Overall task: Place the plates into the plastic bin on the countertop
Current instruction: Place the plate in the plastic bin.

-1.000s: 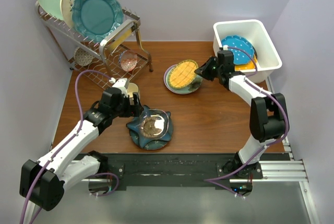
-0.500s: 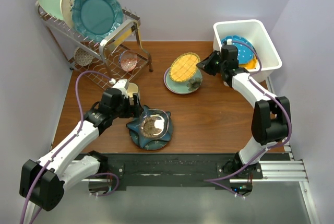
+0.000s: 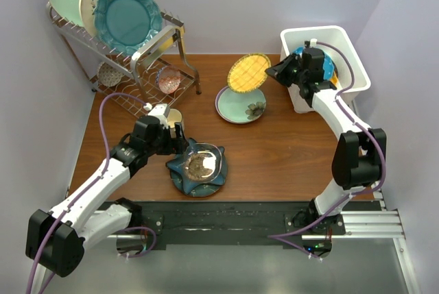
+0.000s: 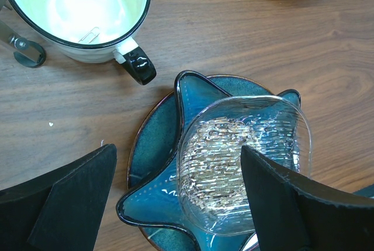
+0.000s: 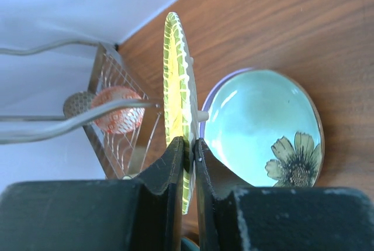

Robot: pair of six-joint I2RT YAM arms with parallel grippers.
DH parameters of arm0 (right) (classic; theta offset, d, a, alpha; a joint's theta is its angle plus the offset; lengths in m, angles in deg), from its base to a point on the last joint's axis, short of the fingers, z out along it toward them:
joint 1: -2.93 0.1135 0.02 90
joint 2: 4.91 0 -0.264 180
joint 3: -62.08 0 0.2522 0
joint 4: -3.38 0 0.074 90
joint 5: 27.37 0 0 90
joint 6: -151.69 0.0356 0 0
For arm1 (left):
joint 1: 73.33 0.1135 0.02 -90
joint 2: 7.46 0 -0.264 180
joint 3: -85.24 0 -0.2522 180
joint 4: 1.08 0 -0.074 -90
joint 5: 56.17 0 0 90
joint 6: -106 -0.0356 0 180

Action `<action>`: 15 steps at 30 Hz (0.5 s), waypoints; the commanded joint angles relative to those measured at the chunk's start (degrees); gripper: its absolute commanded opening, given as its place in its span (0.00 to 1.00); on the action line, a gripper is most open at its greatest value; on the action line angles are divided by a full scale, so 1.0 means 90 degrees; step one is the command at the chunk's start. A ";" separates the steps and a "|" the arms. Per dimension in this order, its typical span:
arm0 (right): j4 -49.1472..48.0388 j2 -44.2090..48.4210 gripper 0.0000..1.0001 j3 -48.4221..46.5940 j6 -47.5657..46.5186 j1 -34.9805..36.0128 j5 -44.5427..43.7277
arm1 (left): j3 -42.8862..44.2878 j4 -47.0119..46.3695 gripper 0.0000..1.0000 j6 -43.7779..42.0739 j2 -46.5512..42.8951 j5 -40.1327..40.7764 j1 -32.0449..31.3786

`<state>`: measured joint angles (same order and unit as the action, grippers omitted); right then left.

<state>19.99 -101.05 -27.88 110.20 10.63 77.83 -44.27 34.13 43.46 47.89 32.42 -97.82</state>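
Note:
My right gripper point(image 3: 274, 73) is shut on the rim of the yellow lattice plate point(image 3: 248, 72), which hangs tilted in the air just left of the white plastic bin point(image 3: 343, 39). The right wrist view shows that plate point(image 5: 174, 81) edge-on, pinched between the fingers of the right gripper point(image 5: 189, 148). Below it, a pale green flower plate point(image 3: 240, 105) rests on the countertop point(image 3: 288, 150). A blue dotted plate point(image 3: 328, 68) lies in the bin, partly hidden by the arm. My left gripper point(image 4: 175, 198) stands open over a clear glass dish point(image 4: 234, 151) on a dark teal star-shaped plate point(image 4: 149, 169).
A wire rack point(image 3: 147, 57) with upright mint, cream and teal plates stands at the back left. A cream cup with a black rim point(image 4: 76, 11) sits just behind the left gripper. The bin stands at the counter's back right corner, by the wall.
The right gripper has lifted the yellow lattice plate off the pale green plate and carried it up and back toward the bin. The left arm has not moved.

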 commanded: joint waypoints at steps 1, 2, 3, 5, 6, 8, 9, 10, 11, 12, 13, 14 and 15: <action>-0.0502 0.0116 0.00 -0.0410 0.0225 -0.0182 0.0264 | -0.0019 -0.0245 0.92 0.0064 -0.0096 -0.0058 0.0036; -0.0522 0.0106 0.00 -0.0429 0.0244 -0.0211 0.0264 | -0.0009 -0.0245 0.92 0.0064 -0.0086 -0.0049 0.0036; -0.0541 0.0086 0.00 -0.0439 0.0245 -0.0250 0.0274 | -0.0019 -0.0255 0.92 0.0064 -0.0086 -0.0048 0.0036; -0.0610 0.0067 0.00 -0.0507 0.0254 -0.0280 0.0293 | -0.0028 -0.0255 0.92 0.0064 -0.0086 -0.0058 0.0026; -0.0591 0.0028 0.00 -0.0556 0.0245 -0.0309 0.0303 | -0.0019 -0.0264 0.92 0.0073 -0.0086 -0.0068 0.0026; -0.0658 -0.0001 0.00 -0.0605 0.0274 -0.0367 0.0332 | -0.0028 -0.0264 0.92 0.0064 -0.0076 -0.0058 0.0026; -0.0707 -0.0011 0.00 -0.0624 0.0332 -0.0387 0.0352 | -0.0019 -0.0255 0.92 0.0064 -0.0076 -0.0058 0.0026; -0.0717 -0.0069 0.00 -0.0673 0.0342 -0.0397 0.0400 | -0.0028 -0.0264 0.92 0.0064 -0.0066 -0.0068 0.0026; -0.0727 -0.0089 0.00 -0.0693 0.0362 -0.0445 0.0420 | -0.0019 -0.0255 0.92 0.0064 -0.0066 -0.0058 0.0036; -0.0795 -0.0090 0.00 -0.0693 0.0410 -0.0465 0.0430 | -0.0019 -0.0255 0.92 0.0064 -0.0076 -0.0058 0.0036; -0.0815 -0.0119 0.00 -0.0693 0.0430 -0.0494 0.0440 | -0.0019 -0.0264 0.92 0.0064 -0.0076 -0.0058 0.0036; -0.0834 -0.0119 0.00 -0.0693 0.0459 -0.0553 0.0450 | -0.0028 -0.0264 0.92 0.0064 -0.0066 -0.0058 0.0036; -0.0873 -0.0119 0.00 -0.0683 0.0488 -0.0582 0.0459 | -0.0019 -0.0274 0.92 0.0064 -0.0057 -0.0049 0.0026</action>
<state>17.83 -102.23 -30.99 112.27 6.67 79.34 -44.27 34.11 43.46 47.89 32.42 -97.82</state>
